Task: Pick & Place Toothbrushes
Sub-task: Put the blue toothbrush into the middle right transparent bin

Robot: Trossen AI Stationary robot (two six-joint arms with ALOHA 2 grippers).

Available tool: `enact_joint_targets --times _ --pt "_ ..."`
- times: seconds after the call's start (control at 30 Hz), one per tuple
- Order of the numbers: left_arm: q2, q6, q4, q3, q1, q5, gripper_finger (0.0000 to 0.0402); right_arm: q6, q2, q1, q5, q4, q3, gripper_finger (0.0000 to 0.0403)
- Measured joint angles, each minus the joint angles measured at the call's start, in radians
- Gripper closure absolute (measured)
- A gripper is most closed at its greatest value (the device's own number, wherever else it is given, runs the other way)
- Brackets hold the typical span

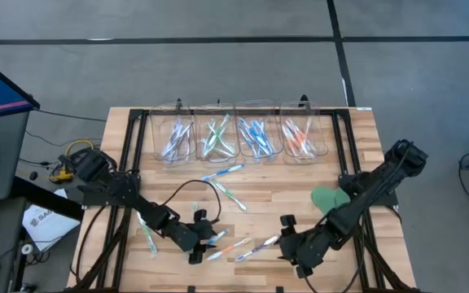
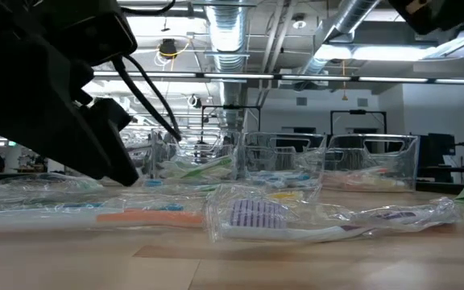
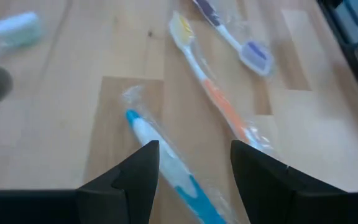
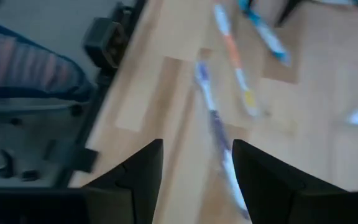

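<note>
Loose wrapped toothbrushes lie flat on the wooden table. Near the front edge are a blue one (image 1: 215, 238), an orange one (image 1: 233, 247) and a purple one (image 1: 259, 247). My left gripper (image 1: 206, 244) is low over the blue toothbrush (image 3: 166, 171), open, with the brush running between its fingers close to one of them. My right gripper (image 1: 283, 241) hangs open above the purple toothbrush (image 4: 215, 124), whose handle passes between its fingers in the right wrist view. The orange toothbrush (image 3: 211, 96) lies between the two grippers.
Four clear bins (image 1: 238, 130) stand in a row at the far side, holding sorted toothbrushes. More loose brushes lie at mid-table: blue (image 1: 222, 172), green (image 1: 231, 194), and green at the left (image 1: 145, 232). A flat green heart-shaped piece lies at the right. A black cable (image 1: 187, 189) loops over the table.
</note>
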Motion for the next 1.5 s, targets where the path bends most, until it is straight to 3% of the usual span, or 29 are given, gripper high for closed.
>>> enact_joint_targets --times 0.13,0.77,0.97,1.23,1.5 --pt "0.0 0.045 -0.006 0.0 0.0 -0.045 0.0208 0.015 0.01 0.012 -0.063 0.044 0.0 0.022" --pt "0.095 -0.024 -0.006 0.004 0.002 -0.042 0.0223 0.026 0.009 0.036 -0.063 0.063 0.0 0.0224" --pt "0.064 -0.037 -0.023 0.002 0.003 -0.039 0.027 0.026 0.009 0.035 -0.062 0.123 0.0 0.0223" --pt "0.058 -0.04 -0.032 0.0 0.008 -0.048 0.0384 0.026 0.008 0.038 -0.062 0.163 0.0 0.0219" --pt "0.058 -0.041 -0.023 -0.001 0.007 -0.064 0.0385 0.026 0.008 0.038 -0.062 0.165 0.0 0.022"
